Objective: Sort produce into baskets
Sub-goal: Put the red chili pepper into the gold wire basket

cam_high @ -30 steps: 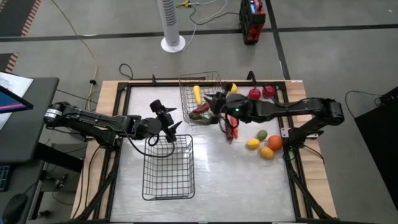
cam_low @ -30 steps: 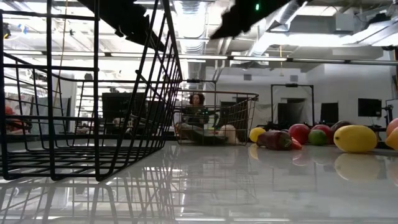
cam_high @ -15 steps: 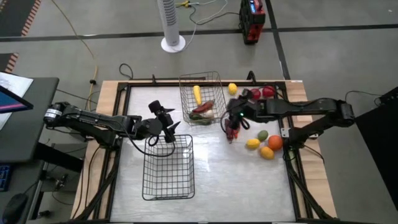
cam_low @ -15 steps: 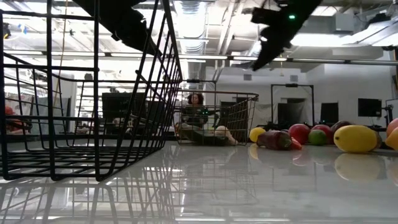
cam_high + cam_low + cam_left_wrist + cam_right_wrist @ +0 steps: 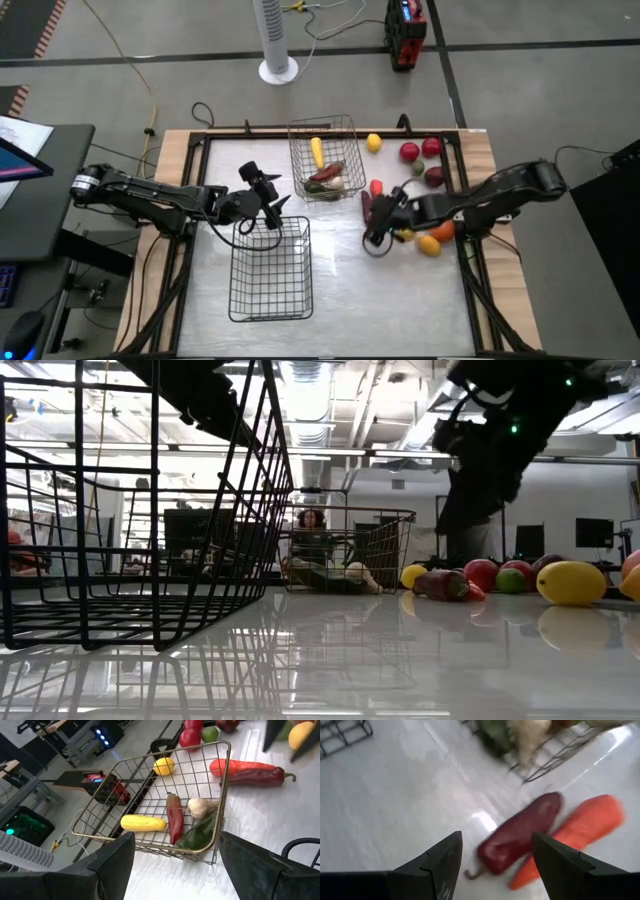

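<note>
My right gripper (image 5: 378, 222) is open and empty, just above the table, near a dark red pepper (image 5: 520, 837) and an orange carrot (image 5: 570, 837) that lie side by side on the table. My left gripper (image 5: 268, 190) is open and empty, hovering over the far rim of the near wire basket (image 5: 270, 265), which holds nothing. The far wire basket (image 5: 325, 160) holds a long yellow piece (image 5: 142, 823), a red pepper (image 5: 173, 820), a whitish garlic (image 5: 198, 807) and a green piece (image 5: 197, 835).
Loose produce lies on the table's right side: a yellow lemon (image 5: 373, 142), two red apples (image 5: 409, 152), a dark piece (image 5: 435, 176), another lemon (image 5: 405, 233) and an orange (image 5: 440, 230). The low view shows a person (image 5: 312, 520) in the room behind.
My right gripper has gone from beside the far basket toward the table's right and near edges and down, and now stands low next to the dark red pepper and the carrot. My left arm has kept still.
</note>
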